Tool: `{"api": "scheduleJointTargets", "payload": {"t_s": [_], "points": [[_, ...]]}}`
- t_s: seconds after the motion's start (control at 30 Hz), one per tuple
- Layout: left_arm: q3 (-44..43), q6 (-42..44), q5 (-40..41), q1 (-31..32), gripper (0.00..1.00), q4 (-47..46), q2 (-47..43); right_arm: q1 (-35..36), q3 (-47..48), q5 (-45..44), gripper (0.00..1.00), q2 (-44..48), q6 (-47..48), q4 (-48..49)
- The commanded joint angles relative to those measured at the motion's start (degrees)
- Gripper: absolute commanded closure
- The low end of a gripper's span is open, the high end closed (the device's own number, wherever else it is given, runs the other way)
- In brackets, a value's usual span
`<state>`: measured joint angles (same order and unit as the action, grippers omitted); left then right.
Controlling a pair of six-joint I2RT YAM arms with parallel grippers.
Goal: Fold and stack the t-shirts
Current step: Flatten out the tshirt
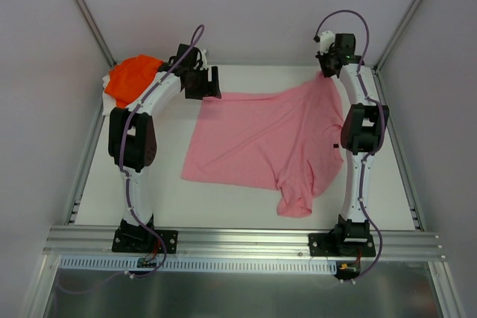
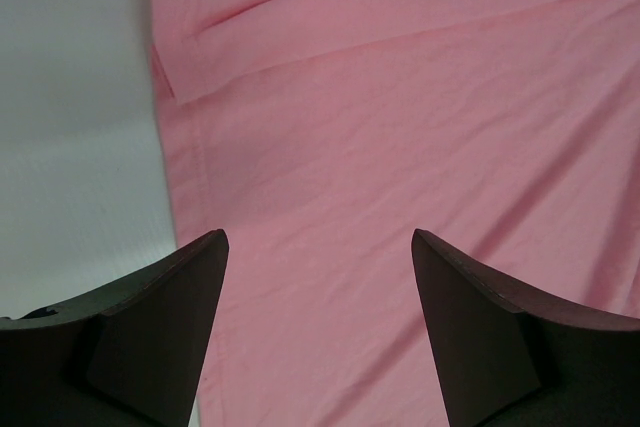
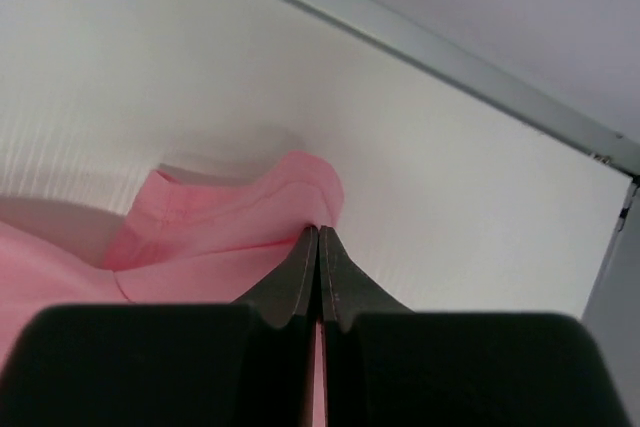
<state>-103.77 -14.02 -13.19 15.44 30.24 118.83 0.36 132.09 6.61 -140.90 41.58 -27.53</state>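
Observation:
The light pink t-shirt (image 1: 261, 139) lies spread on the white table, one sleeve hanging toward the front. My right gripper (image 1: 326, 72) is shut on its far right corner and lifts it a little; in the right wrist view (image 3: 319, 230) the pink cloth (image 3: 220, 227) is pinched between the closed fingers. My left gripper (image 1: 202, 83) is open and empty above the shirt's far left corner; the left wrist view (image 2: 320, 237) shows pink cloth (image 2: 400, 127) between its fingers (image 2: 150, 327). The bright orange t-shirt (image 1: 133, 77) is bunched at the far left corner.
Grey walls and metal frame posts (image 1: 82, 5) enclose the table. An aluminium rail (image 1: 238, 242) runs along the near edge by the arm bases. Bare white tabletop (image 1: 238, 206) lies in front of the pink shirt.

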Motion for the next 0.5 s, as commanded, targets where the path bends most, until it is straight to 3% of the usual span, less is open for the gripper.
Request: {"api": "scheduleJointTargets", "payload": {"t_s": [0.0,0.03,0.07,0.1,0.13,0.33,0.47], "points": [[-0.3,0.4,-0.2,0.5,0.24,-0.4,-2.2,0.8,2.1,-1.2,0.99,6.3,2.8,7.8],[-0.4,0.4,-0.2,0.5,0.24,-0.4,-2.1,1.0,1.9,-1.2,0.91,6.3,2.9,8.4],[-0.5,0.4,-0.2,0.5,0.24,-0.2,-2.1,1.0,2.0,-1.5,0.74,6.1,3.7,9.1],[-0.5,0.4,-0.1,0.4,0.24,-0.3,-2.1,1.3,2.0,-3.6,0.11,5.8,4.3,9.4],[-0.5,0.3,-0.2,0.5,0.24,-0.4,-2.2,1.7,1.0,-5.5,0.01,5.7,4.6,10.2],[-0.8,-0.3,-1.2,0.5,0.25,-0.5,-1.6,0.9,1.1,-7.2,0.00,7.0,0.2,4.0],[-1.0,-0.3,-2.5,0.4,0.25,-0.7,-1.1,-0.1,-4.7,-1.7,0.00,11.5,-6.0,-4.5]]}}
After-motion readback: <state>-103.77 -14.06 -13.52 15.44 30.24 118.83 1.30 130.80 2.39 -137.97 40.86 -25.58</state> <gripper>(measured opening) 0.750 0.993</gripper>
